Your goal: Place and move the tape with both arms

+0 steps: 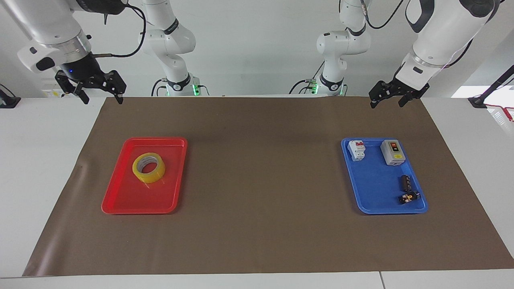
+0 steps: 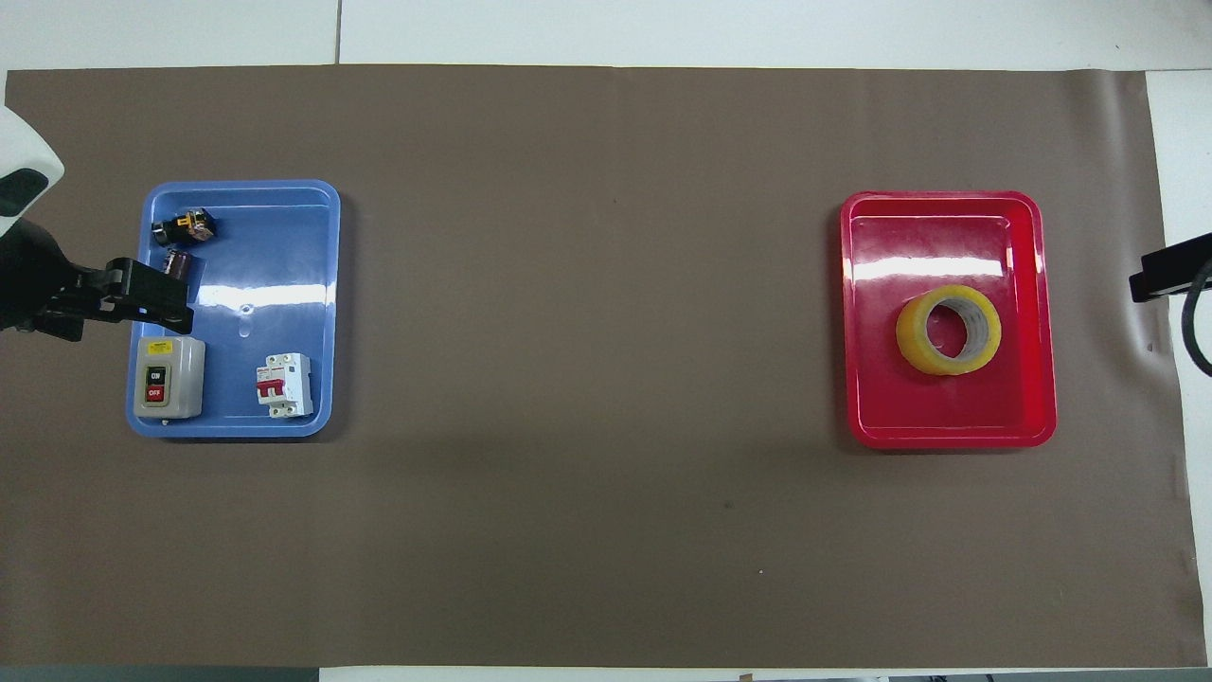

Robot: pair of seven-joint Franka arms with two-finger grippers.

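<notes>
As the tape [image 1: 148, 167] lies flat in the red tray [image 1: 120, 200], at five o'clock from my empty, open right gripper [image 1: 101, 95], that arm is nearer; the left gripper [image 1: 387, 100] waits open, empty.

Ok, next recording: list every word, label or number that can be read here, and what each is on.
"ON": black upper button of the grey rectangular switch box in the blue plastic tray.
"OFF": red lower button of the same box.
Yellow sticker on that box: too small to read.
White circuit breaker with red toggles: markings unreadable.
Translucent yellow tape roll in the red plastic tray: core print unreadable.
</notes>
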